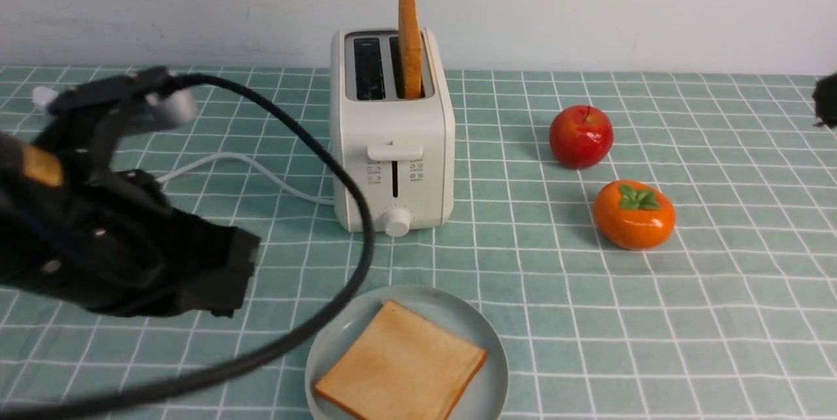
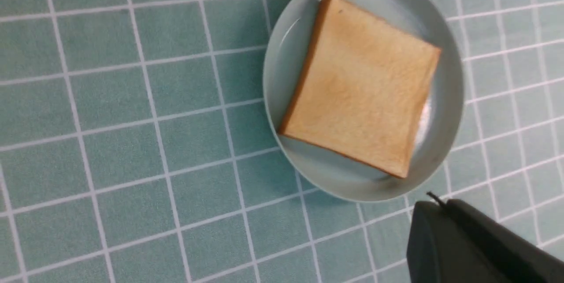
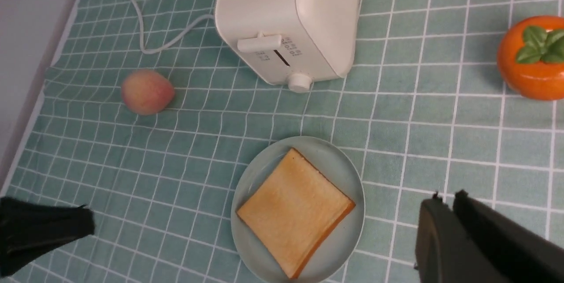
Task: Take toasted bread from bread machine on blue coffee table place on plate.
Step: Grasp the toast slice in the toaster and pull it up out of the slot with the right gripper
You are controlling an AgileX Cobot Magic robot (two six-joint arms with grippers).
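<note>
One slice of toasted bread [image 1: 400, 364] [image 2: 361, 84] [image 3: 294, 212] lies flat on the plate [image 1: 425, 299] [image 2: 352, 186] [image 3: 326, 159] near the front edge of the blue coffee table [image 1: 719, 276]. A second slice [image 1: 409, 47] stands upright in the right slot of the bread machine [image 1: 392, 145] [image 3: 304, 14]; the left slot holds nothing. My left gripper [image 1: 222, 276] [image 2: 436, 206] hovers just left of the plate, shut and holding nothing. My right gripper [image 3: 445, 199] is also shut with nothing in it, above the cloth right of the plate.
A red apple [image 1: 580, 135] and an orange persimmon [image 1: 634, 214] sit right of the bread machine. A peach [image 3: 146, 91] lies to its left. The white cord [image 1: 248, 165] trails left, and my left arm's black cable [image 1: 353, 210] loops over the cloth.
</note>
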